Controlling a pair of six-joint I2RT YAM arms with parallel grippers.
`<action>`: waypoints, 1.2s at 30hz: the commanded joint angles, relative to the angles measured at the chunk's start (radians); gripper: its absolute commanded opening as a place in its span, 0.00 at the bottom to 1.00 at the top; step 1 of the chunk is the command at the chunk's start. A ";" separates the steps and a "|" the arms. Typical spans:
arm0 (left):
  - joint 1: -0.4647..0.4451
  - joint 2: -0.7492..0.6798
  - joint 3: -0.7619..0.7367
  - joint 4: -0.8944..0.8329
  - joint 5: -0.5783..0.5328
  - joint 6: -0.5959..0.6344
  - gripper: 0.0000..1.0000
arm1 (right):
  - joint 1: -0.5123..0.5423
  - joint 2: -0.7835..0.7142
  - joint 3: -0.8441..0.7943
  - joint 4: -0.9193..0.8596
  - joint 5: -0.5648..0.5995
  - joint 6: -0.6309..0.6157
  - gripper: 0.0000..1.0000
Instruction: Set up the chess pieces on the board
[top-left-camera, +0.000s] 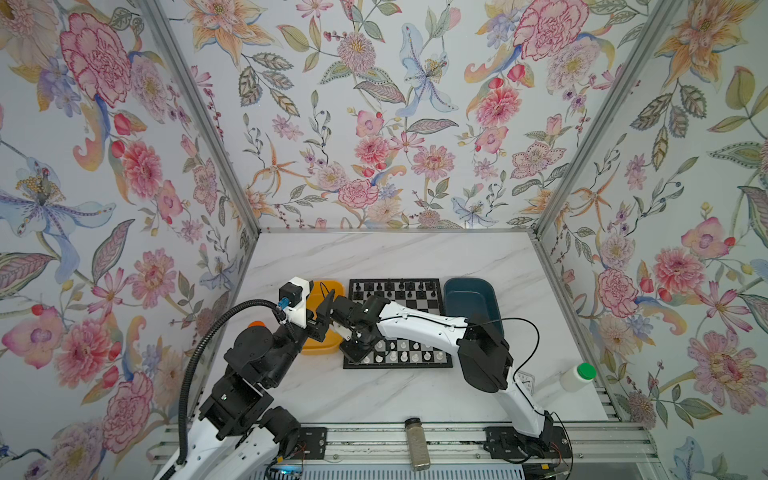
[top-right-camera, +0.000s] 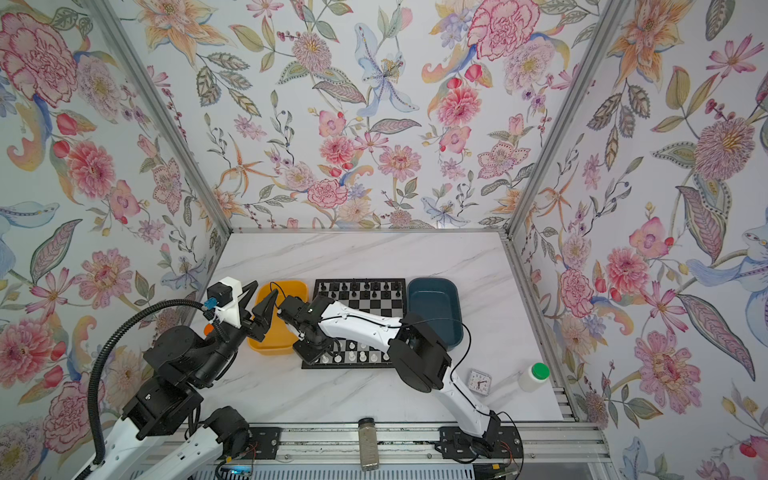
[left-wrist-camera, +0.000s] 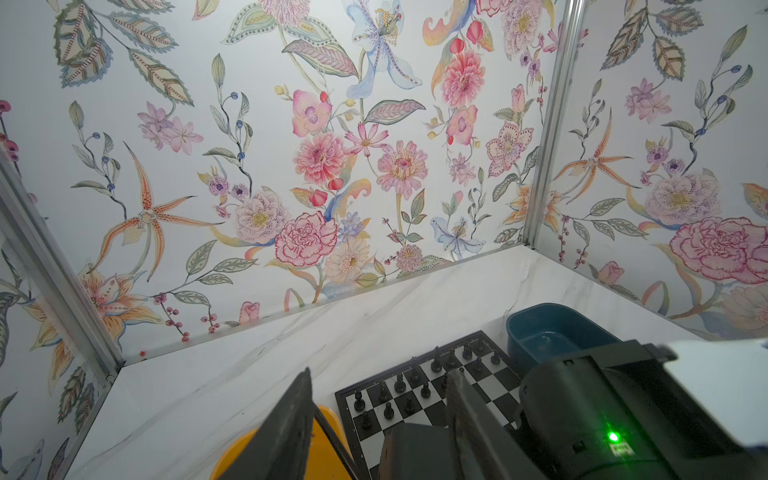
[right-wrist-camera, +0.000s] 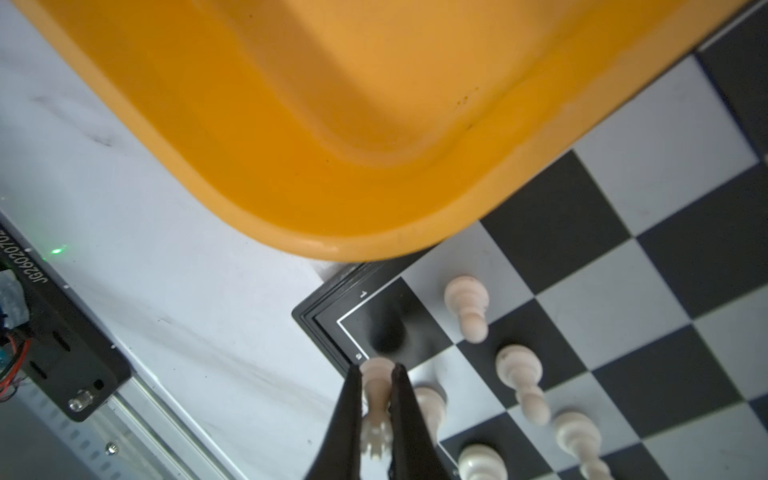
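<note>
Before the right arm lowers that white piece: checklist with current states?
1. Grip: right fingers shut on white piece: ok.
2. Target: corner square empty: ok.
3. Pose: piece base points at the board: ok.
4. Clearance to nearest pawn: cannot tell.
5. Other arm: left fingers open, over tray, off the board: ok.

The board (top-left-camera: 415, 366) lies mid-bench (top-left-camera: 374, 253), with black chess pieces (top-left-camera: 399, 286) on its far rows and white chess pieces (top-left-camera: 403, 355) on its near rows. Yellow tray (top-left-camera: 322, 347) just beside its left edge, dark blue tray (top-left-camera: 469, 291) at its right. Right arm (top-left-camera: 419, 322) crosses the board to its near left corner. The left jaws stand apart above the yellow tray.
</note>
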 joint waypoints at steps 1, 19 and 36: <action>-0.018 -0.014 -0.002 0.011 -0.029 0.000 0.53 | -0.007 0.028 0.031 -0.008 0.012 0.012 0.00; -0.030 -0.019 -0.003 0.008 -0.041 0.005 0.53 | -0.017 0.048 0.033 0.004 0.008 0.019 0.00; -0.037 -0.019 -0.002 0.007 -0.045 0.008 0.53 | -0.020 0.055 0.035 0.005 0.002 0.022 0.00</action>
